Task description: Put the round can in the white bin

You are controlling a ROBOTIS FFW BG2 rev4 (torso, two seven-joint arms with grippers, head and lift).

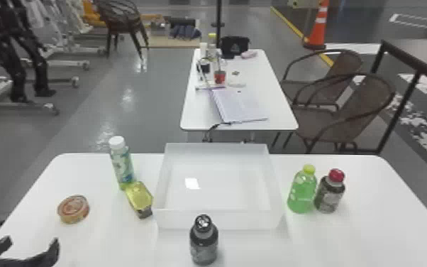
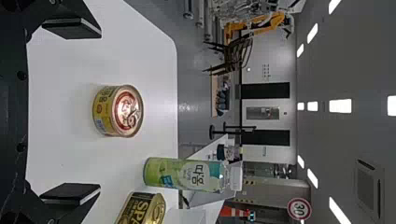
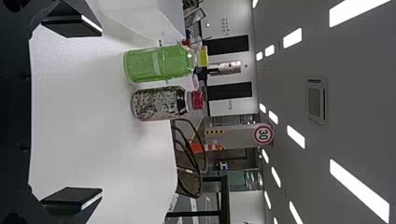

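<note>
At the head view's lower left, my left gripper point(image 1: 28, 250) stands open on the near side of the round can point(image 1: 73, 208), not touching it. The can lies flat on the table, left of the white bin point(image 1: 220, 219). In the left wrist view the same round can point(image 2: 118, 111), yellow-sided with a metal and red lid, is beyond the parted fingers of my left gripper point(image 2: 71, 112), in line with the gap. My right gripper point(image 3: 72, 112) is open in its wrist view, with nothing between its fingers.
Between can and bin stand a green-labelled bottle point(image 1: 121, 163) and a yellow tin point(image 1: 139, 199). A dark bottle point(image 1: 204, 243) stands before the bin. Right of the bin are a green bottle point(image 1: 302, 191) and a red-capped bottle point(image 1: 330, 193).
</note>
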